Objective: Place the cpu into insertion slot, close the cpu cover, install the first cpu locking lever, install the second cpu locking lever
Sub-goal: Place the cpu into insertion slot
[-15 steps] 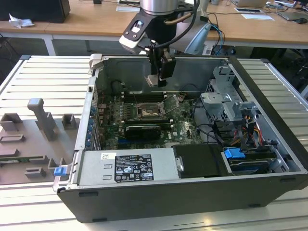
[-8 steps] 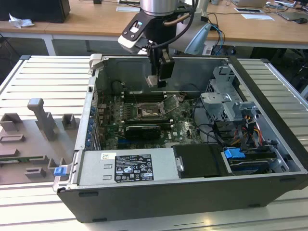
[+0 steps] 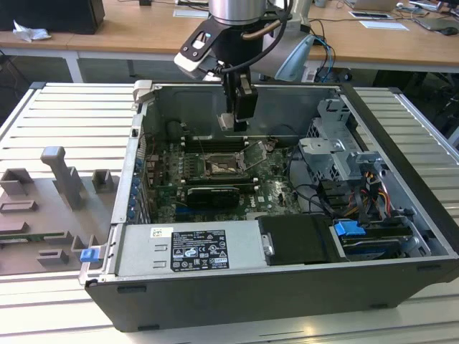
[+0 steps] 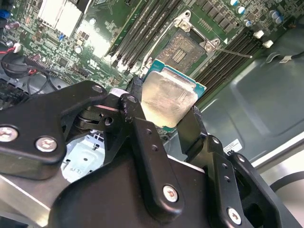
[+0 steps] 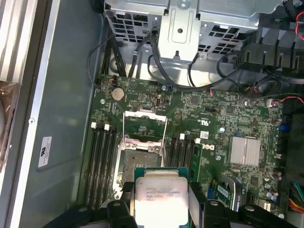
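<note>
claw w/ cpu, nr insertion slot

This is a robotics lab or workshop with office desks. Below the gripper, an open computer case lies on a slatted metal table, its green circuit board exposed. To the side of the gripper, at the exterior view's left, grey plastic holders stand on that table. Behind the gripper, wooden desks carry papers.
</note>
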Controlling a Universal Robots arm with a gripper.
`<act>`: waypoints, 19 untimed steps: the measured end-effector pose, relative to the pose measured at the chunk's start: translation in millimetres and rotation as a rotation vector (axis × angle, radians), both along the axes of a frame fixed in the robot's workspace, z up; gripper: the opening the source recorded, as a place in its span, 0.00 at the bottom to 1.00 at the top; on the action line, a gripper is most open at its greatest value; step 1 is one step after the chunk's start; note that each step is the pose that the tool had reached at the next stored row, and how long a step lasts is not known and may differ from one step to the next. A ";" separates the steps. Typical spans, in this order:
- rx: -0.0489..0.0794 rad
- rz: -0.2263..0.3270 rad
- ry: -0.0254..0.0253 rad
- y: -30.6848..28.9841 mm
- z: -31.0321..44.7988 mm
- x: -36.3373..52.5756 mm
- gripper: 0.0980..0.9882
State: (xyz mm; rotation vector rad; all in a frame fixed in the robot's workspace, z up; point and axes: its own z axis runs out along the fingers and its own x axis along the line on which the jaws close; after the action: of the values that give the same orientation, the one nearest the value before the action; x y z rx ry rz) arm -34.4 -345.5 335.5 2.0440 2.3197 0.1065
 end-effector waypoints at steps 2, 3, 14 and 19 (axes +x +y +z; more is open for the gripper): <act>0.000 -0.011 0.0000 0.0 -0.4 0.0 0.49; 0.000 -0.020 -0.0001 0.0 -0.7 0.0 0.49; 0.000 -0.094 0.0000 0.0 -3.2 0.0 0.49; 0.000 -0.123 0.0000 0.0 -4.3 0.0 0.49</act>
State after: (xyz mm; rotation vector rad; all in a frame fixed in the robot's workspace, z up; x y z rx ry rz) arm -34.4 -345.5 331.2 2.1802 2.1864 0.1015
